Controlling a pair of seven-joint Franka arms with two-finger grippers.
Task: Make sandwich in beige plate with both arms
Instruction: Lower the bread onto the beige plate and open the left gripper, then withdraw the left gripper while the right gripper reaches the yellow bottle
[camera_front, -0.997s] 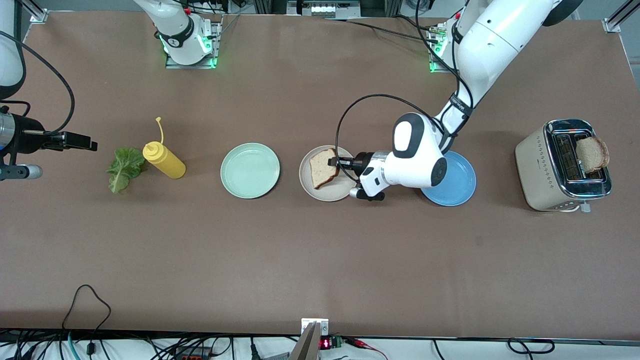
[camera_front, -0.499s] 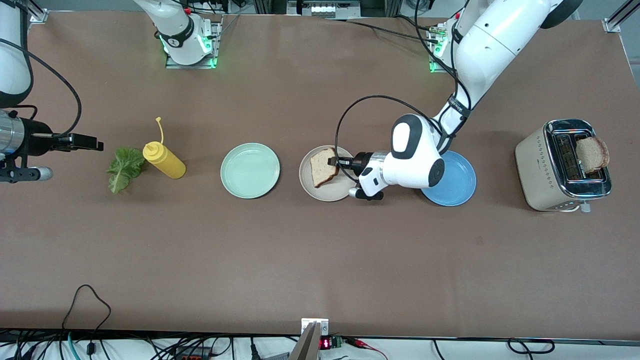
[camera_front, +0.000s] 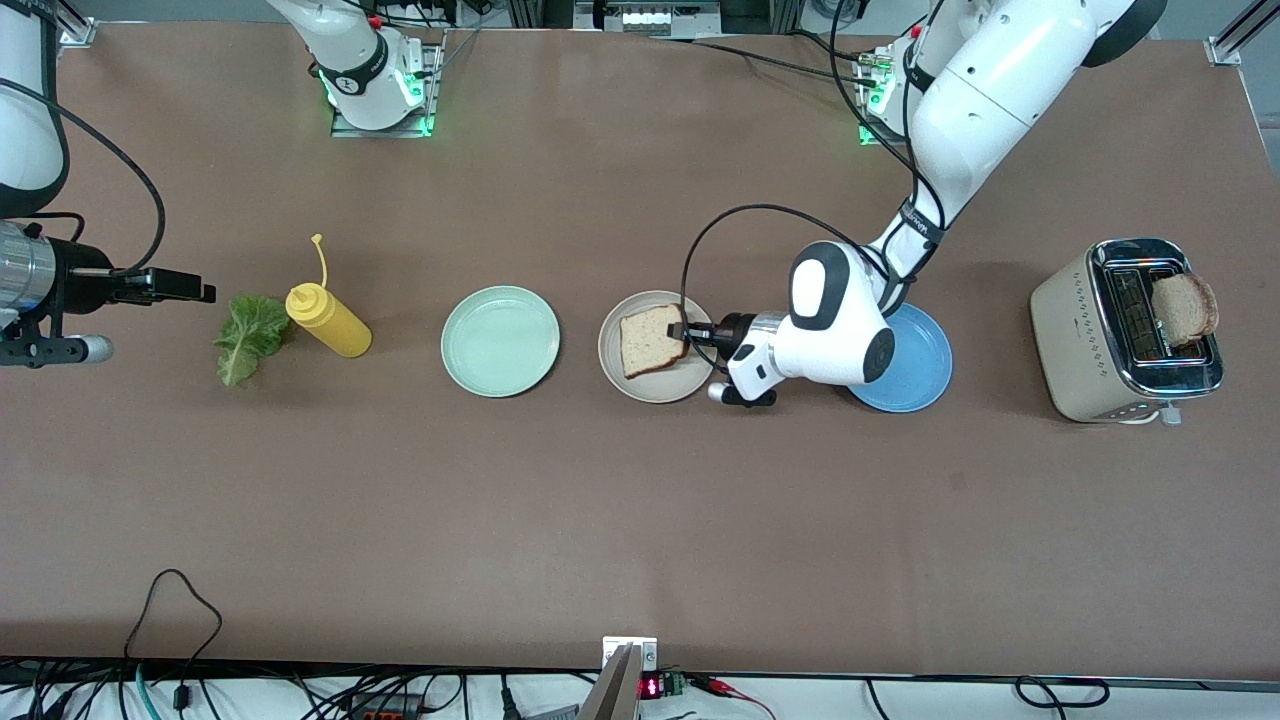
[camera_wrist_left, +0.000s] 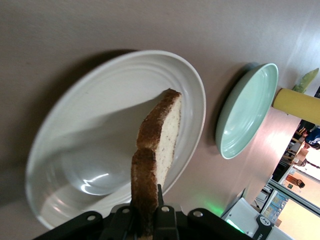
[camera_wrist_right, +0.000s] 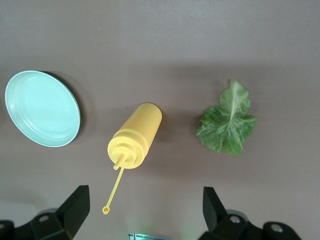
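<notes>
- Since a second ago, the bread slice (camera_front: 652, 340) has tipped flatter onto the beige plate (camera_front: 622, 378) at the table's middle, with the left gripper (camera_front: 684, 332) clamped on its edge.
- Left to do: the lettuce leaf (camera_front: 246, 336), then the second slice (camera_front: 1184, 305), now in the toaster (camera_front: 1085, 335).
- Right gripper (camera_front: 190, 291) hangs spread wide beside the lettuce; the mustard bottle (camera_front: 331, 319) crowds it, with the mint-green plate (camera_front: 500, 340) near.

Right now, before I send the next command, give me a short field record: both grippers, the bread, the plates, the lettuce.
left gripper: shut on the bread slice, over the beige plate
bread slice: edge pinched, not yet released
second slice: in the toaster
right gripper: open, empty, near the lettuce leaf
lettuce leaf: on the table beside the yellow bottle
mint-green plate: empty
blue plate: partly hidden under the left arm
</notes>
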